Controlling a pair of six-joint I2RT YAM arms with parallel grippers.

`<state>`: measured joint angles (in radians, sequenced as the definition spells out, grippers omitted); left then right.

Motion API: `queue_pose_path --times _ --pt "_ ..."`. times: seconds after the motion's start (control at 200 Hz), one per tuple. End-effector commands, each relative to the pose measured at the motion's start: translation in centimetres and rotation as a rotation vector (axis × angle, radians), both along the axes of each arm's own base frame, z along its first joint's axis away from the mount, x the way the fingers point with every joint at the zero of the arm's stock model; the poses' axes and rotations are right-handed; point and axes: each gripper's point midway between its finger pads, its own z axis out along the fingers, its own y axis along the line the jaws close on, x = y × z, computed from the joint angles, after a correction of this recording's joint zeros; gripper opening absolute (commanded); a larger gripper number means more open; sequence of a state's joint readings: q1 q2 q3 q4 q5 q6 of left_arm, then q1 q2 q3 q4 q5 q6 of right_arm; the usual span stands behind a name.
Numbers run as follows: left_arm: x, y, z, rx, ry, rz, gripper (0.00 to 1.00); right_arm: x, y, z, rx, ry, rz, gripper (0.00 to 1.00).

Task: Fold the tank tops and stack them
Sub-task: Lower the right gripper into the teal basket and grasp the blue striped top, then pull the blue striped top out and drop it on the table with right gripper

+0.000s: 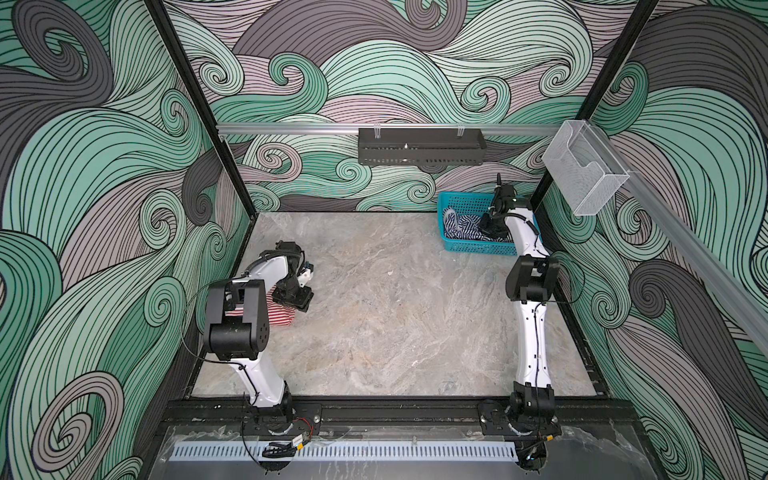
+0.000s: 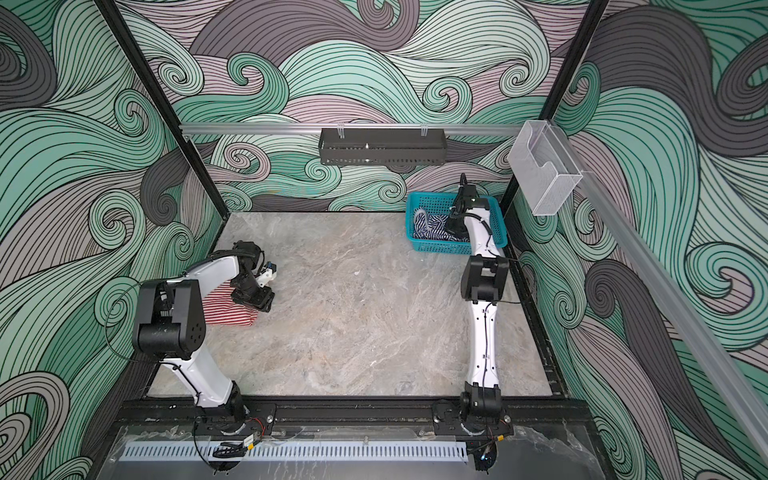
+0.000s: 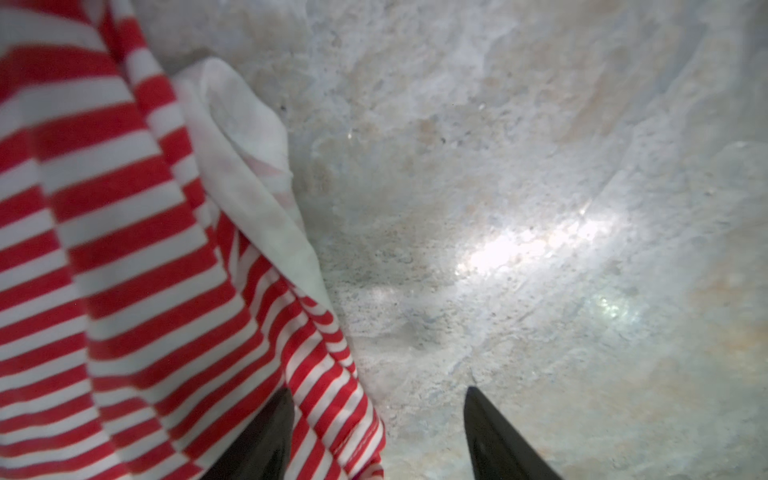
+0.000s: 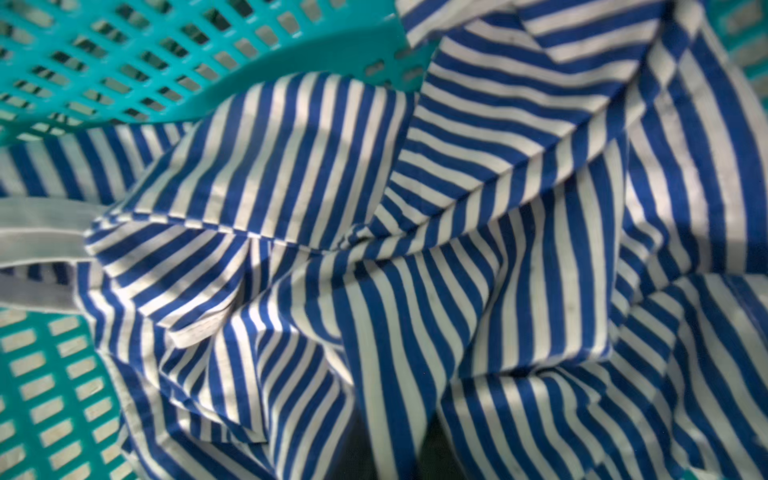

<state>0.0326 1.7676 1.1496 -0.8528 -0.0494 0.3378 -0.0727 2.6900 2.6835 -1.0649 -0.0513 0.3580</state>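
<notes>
The red-and-white tank top (image 1: 283, 316) (image 2: 224, 309) lies folded on the left of the marble table, half hidden under my left arm. My left gripper (image 1: 297, 300) (image 2: 259, 300) hovers open at its right edge. In the left wrist view the striped cloth (image 3: 124, 249) with pale trim (image 3: 249, 166) overlaps one black finger (image 3: 262, 440), and my left gripper (image 3: 380, 436) holds nothing. The navy-and-white tank top (image 1: 459, 232) (image 2: 428, 227) (image 4: 415, 208) is crumpled in the teal basket (image 1: 473, 248) (image 2: 440, 248). My right gripper (image 1: 486, 226) (image 2: 451, 224) (image 4: 395, 449) is down in it, shut on a fold of the navy cloth.
The teal basket (image 4: 124, 62) stands at the table's back right corner against the walls. A black perforated tray (image 1: 419, 151) hangs on the back rail, and a white wire-mesh box (image 1: 584, 170) on the right rail. Bare marble (image 1: 395, 311) spans the middle.
</notes>
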Motion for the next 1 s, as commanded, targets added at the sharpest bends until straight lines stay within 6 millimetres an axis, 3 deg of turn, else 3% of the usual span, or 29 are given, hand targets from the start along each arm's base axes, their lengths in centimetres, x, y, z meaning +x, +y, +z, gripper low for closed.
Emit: queue_pose_path --times 0.0,0.105,0.34,0.536,0.706,0.831,0.996 --pt "0.2 0.3 1.0 0.003 -0.023 0.029 0.68 1.2 0.6 2.3 0.057 -0.077 -0.001 0.0" --pt "0.1 0.3 0.8 0.003 -0.024 0.032 0.68 1.7 1.2 6.5 0.093 -0.165 -0.003 0.0" --pt "0.3 0.5 0.3 0.015 -0.017 0.021 0.68 -0.2 4.9 19.8 0.135 -0.404 0.026 0.0" --pt "0.2 0.3 -0.3 0.001 -0.007 0.017 0.68 -4.9 9.5 31.2 0.103 -0.595 0.103 0.0" --pt "0.2 0.6 -1.4 0.016 0.008 0.019 0.68 -10.5 15.8 39.5 0.139 -0.754 0.251 0.0" --pt "0.6 1.3 -1.8 0.057 0.001 0.032 0.68 -14.2 20.9 42.5 0.199 -0.813 0.378 0.0" --pt "1.2 3.7 -2.3 0.153 0.009 0.093 0.68 -17.0 27.7 42.0 0.28 -0.789 0.536 0.0"
